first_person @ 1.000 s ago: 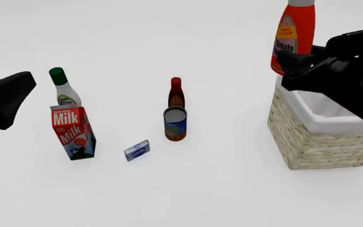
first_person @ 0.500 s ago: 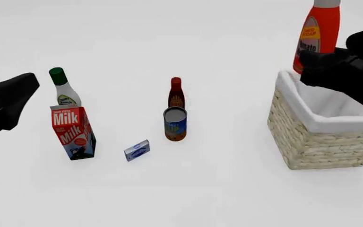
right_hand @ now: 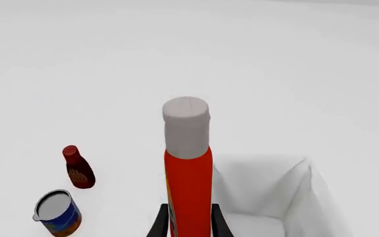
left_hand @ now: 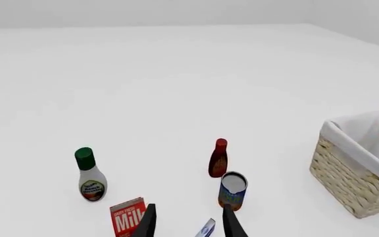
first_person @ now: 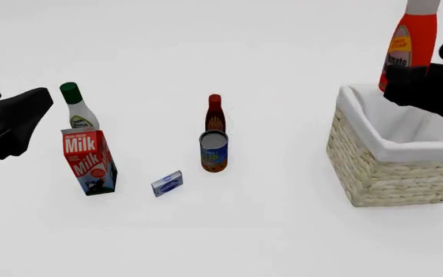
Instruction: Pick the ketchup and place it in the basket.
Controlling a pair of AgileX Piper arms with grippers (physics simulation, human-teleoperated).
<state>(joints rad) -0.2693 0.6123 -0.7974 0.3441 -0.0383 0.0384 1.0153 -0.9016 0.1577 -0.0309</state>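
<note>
Plain white counter [first_person: 283,231], nothing fancy. Right hand [right_hand: 189,228] clamped around the ketchup [first_person: 408,46], holding it upright in the air over the far part of the basket [first_person: 383,179], clear of the white lining. Left hand [left_hand: 188,222] hanging off to the left with fingers spread apart and nothing between them, near the milk carton [first_person: 89,161] and green-capped white bottle [first_person: 77,107]. Mid-counter: dark red bottle [first_person: 214,113] just behind an open can [first_person: 214,151], possibly touching, hard to say. Small blue box [first_person: 166,183] lying nearby.
</note>
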